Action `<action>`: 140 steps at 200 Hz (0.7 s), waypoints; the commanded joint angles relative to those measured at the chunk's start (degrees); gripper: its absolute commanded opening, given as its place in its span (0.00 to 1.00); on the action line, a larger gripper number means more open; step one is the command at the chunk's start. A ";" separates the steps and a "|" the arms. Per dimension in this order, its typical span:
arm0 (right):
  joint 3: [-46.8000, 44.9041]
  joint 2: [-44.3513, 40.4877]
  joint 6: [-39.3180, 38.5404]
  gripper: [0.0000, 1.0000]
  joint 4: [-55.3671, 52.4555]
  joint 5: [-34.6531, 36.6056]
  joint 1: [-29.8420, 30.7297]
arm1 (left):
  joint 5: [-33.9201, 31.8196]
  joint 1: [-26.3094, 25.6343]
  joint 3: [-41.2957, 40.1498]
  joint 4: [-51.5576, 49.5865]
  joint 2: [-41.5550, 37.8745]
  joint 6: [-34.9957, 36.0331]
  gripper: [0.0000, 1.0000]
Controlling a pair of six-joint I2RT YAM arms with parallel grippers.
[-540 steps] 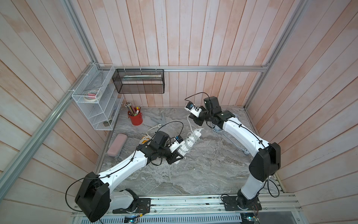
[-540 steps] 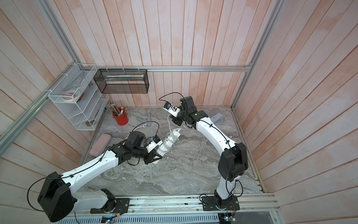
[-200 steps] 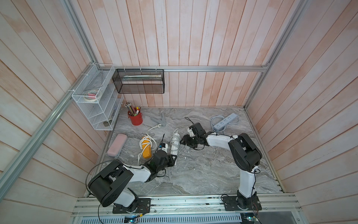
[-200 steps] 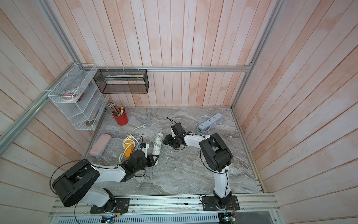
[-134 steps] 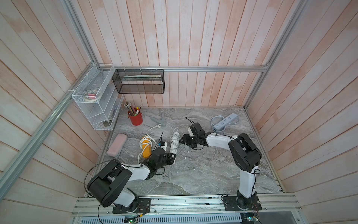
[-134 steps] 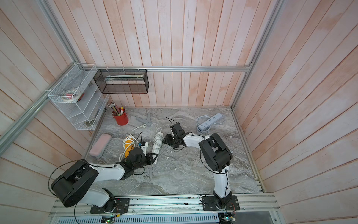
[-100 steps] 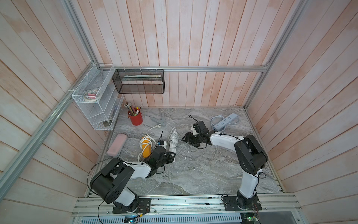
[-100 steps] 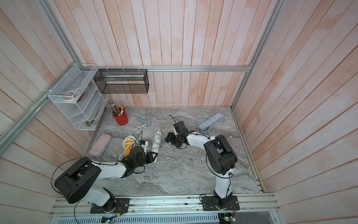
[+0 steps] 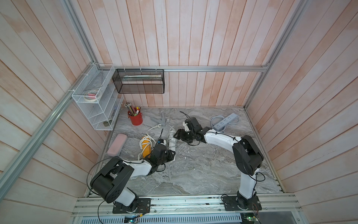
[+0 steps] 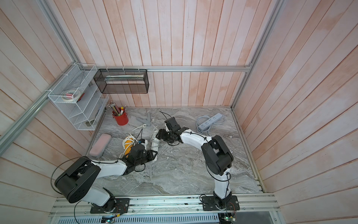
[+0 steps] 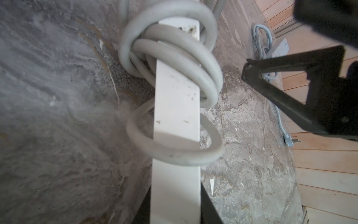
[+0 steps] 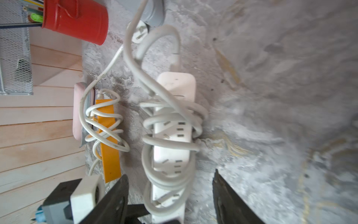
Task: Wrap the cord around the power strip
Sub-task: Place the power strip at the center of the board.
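Note:
The white power strip (image 9: 171, 141) (image 10: 155, 140) lies on the marble table with its grey-white cord (image 11: 172, 56) coiled round it in several loops. My left gripper (image 9: 172, 153) (image 10: 154, 153) (image 11: 175, 211) is shut on the strip's near end. My right gripper (image 9: 177, 134) (image 10: 159, 135) (image 12: 170, 186) stands open at the strip's right side, fingers (image 12: 116, 195) spread wide of the coils (image 12: 170, 124) and touching nothing. The cord's plug (image 12: 139, 32) lies loose on the table past the far end.
An orange power strip (image 9: 145, 145) wrapped in white cord lies just left, then a pink case (image 9: 117, 144). A red pencil cup (image 9: 136, 118) and a grey piece (image 9: 161, 119) stand behind. A blue-grey power strip (image 9: 224, 122) is at the back right. Wire shelves (image 9: 96, 100) hang on the left wall.
The strip, held up between both arms earlier, has come down to the table. Over the last second the right jaws spread wider beside the coils; the left grip stays.

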 commanded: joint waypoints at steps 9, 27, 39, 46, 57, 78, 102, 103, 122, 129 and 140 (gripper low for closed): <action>1.05 3.79 2.31 0.67 0.89 0.41 1.20 | -1.99 0.93 -0.32 -8.76 -0.12 -0.51 0.22; 2.46 5.69 2.36 0.64 0.88 0.36 1.50 | -2.42 1.05 -0.29 -9.68 -1.73 0.19 0.36; 3.29 7.17 2.40 0.62 0.28 0.31 1.55 | -2.59 0.99 0.21 -10.92 -3.40 1.06 0.44; 3.30 7.82 2.80 0.60 0.57 0.27 1.63 | -2.97 0.99 0.57 -12.36 -4.80 1.37 0.48; 3.01 8.42 3.53 0.58 1.15 0.48 1.64 | -3.14 0.97 1.08 -14.63 -7.29 2.05 0.56; 2.85 8.67 4.04 0.56 1.94 1.01 1.71 | -3.27 0.95 2.13 -20.19 -12.40 3.14 0.69; 4.10 9.31 2.95 0.55 -0.11 1.59 1.95 | -4.37 0.89 4.12 -27.80 -19.30 4.38 0.71; 4.11 9.32 2.91 0.55 -0.21 1.59 1.93 | -4.50 0.90 4.24 -28.05 -19.58 4.43 0.71; 4.35 8.57 1.98 0.60 -1.05 2.19 1.90 | -6.71 0.92 7.37 -33.50 -23.74 7.07 0.71; 4.68 8.10 1.34 0.62 -1.84 2.85 1.90 | -7.68 0.92 8.79 -35.33 -24.60 8.30 0.71; 5.17 6.90 0.33 0.65 -2.86 3.67 1.74 | -9.23 1.02 11.10 -37.80 -25.28 10.55 0.71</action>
